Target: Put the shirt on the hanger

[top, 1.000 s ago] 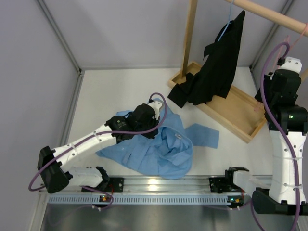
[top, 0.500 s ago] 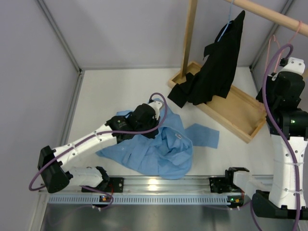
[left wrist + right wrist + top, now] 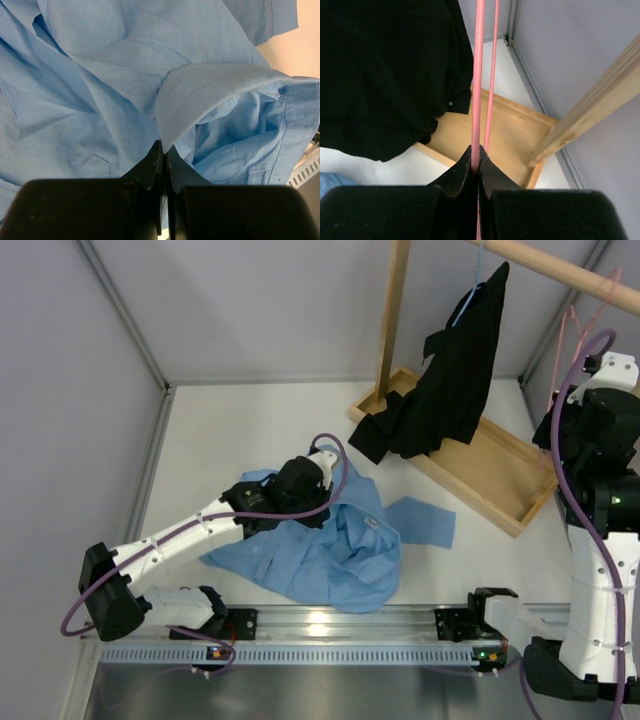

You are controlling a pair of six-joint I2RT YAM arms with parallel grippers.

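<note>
Starting wide: the white table [image 3: 250, 430] carries everything, with the wooden rack [image 3: 490, 470] standing at its far right corner and a black garment [image 3: 450, 370] draped from the rack's rail [image 3: 550, 262].

The shirt [image 3: 320, 550] lies crumpled on the table in front of my left arm, near the front edge and well apart from the rack. Its bulk runs from near-left toward far-right. One sleeve reaches out flat to the right, toward the rack's base.

Over on the right, the pink hanger [image 3: 479, 75] hangs at the far end of the rail, hook uppermost as far as I can judge. Its thin wire runs lengthwise straight away from my fingers, close to vertical.

My right gripper [image 3: 475, 152] is clamped tight on one strand of that wire, with the second strand passing just beside it. I read that as steadying the hanger so it can come off the rail.

My left gripper [image 3: 164, 150] is pressed fully closed, with the edge of the shirt's collar nipped between the tips. The collar flap curls up and over from there, opening toward the right. Holding the collar makes sense, because that's the neck opening the hanger has to enter.
</note>
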